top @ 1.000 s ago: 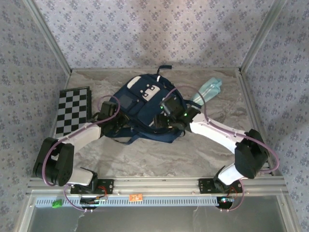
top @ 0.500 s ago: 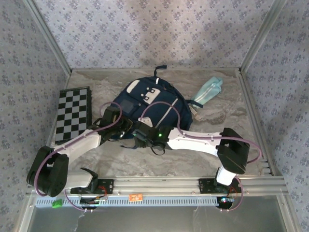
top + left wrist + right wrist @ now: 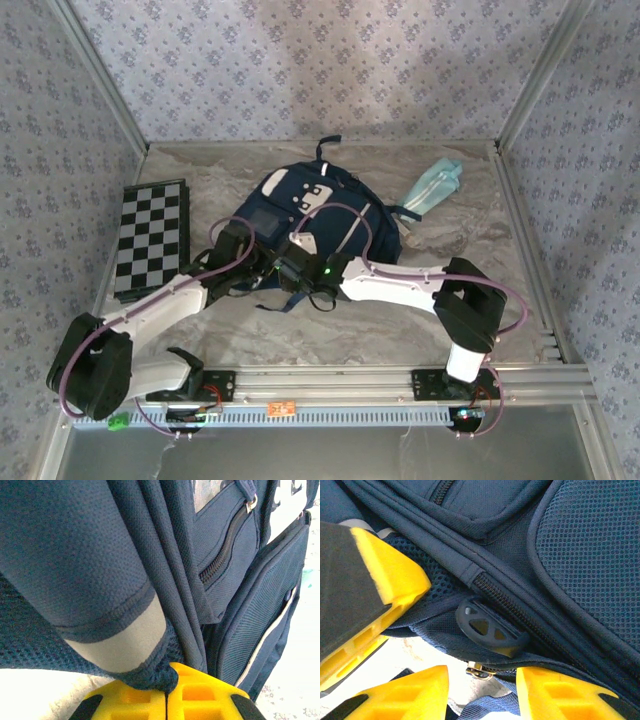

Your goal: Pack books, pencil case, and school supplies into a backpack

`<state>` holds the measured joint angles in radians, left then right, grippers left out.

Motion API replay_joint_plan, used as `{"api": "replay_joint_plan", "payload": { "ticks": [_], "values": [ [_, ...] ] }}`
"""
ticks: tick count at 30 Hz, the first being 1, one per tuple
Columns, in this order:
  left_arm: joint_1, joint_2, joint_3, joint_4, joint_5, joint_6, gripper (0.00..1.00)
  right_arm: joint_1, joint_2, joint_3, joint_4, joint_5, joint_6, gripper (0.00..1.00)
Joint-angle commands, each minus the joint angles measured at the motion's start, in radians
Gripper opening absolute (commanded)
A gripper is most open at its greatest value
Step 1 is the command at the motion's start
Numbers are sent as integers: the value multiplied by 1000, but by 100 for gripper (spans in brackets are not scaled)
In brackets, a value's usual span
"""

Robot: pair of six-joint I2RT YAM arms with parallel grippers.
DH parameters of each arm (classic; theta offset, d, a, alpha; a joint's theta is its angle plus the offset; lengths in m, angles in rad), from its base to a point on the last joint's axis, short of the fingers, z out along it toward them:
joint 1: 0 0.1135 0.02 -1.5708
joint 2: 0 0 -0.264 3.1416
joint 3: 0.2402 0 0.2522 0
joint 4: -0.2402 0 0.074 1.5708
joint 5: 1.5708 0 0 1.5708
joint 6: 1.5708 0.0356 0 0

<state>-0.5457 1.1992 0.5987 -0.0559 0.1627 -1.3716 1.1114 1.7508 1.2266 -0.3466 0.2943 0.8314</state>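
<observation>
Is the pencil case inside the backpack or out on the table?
Out. The pencil case lies on the bare table, to the right of the backpack.

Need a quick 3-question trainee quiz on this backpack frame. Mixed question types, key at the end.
1. True or false: the left pincer is shut on a fold of the backpack fabric.
2. Where is the pencil case?
A. inside the backpack
B. on the table, to the right of the backpack
C. on the checkered board
3. Short answer: do the jaws of the right pincer stand apart or together?

Key: 1 true; 2 B; 3 apart.
</observation>
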Motion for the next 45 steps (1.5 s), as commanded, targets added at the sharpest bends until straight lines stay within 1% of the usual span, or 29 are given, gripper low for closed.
{"api": "replay_joint_plan", "payload": {
  "ticks": [1,3,6,8,11,14,18,20,23,26,28,32,34,38,42,44,45],
  "values": [
    [-30,-39,7,56,67,-41,0,28,10,28,-34,53,40,39],
    [-31,-36,6,61,68,-40,0,46,6,37,-50,49,58,39],
    [-33,-41,13,57,79,-39,0,73,9,42,-103,78,105,39],
    [-35,-50,8,58,83,-49,0,63,18,44,-133,87,136,39],
    [-47,-69,4,48,63,-44,0,42,27,54,-122,129,131,39],
    [-51,-75,-1,43,64,-50,0,36,62,103,-173,187,141,39],
    [-51,-85,-10,55,61,-51,0,28,100,147,-213,221,161,41],
    [-50,-88,-7,39,55,-47,0,28,102,148,-243,246,187,40],
    [-48,-89,-9,29,37,-38,0,32,82,127,-263,246,202,38],
    [-43,-82,-5,29,44,-30,0,44,48,88,-312,246,224,31],
    [-42,-81,-8,38,47,-30,0,46,22,62,-331,244,241,29],
    [-41,-79,-11,52,54,-30,0,38,13,46,-294,223,204,24],
    [-41,-79,-11,54,56,-29,0,32,30,55,-260,201,172,23],
    [-41,-79,-4,52,57,-22,0,24,67,104,-224,187,90,27],
    [-40,-81,-8,56,55,-24,0,22,93,151,-282,223,51,30],
    [-39,-77,-8,57,55,-23,0,19,98,149,-259,216,1,31],
    [-40,-74,-7,56,54,-20,0,18,103,145,-215,196,-27,30]
  ]
}}
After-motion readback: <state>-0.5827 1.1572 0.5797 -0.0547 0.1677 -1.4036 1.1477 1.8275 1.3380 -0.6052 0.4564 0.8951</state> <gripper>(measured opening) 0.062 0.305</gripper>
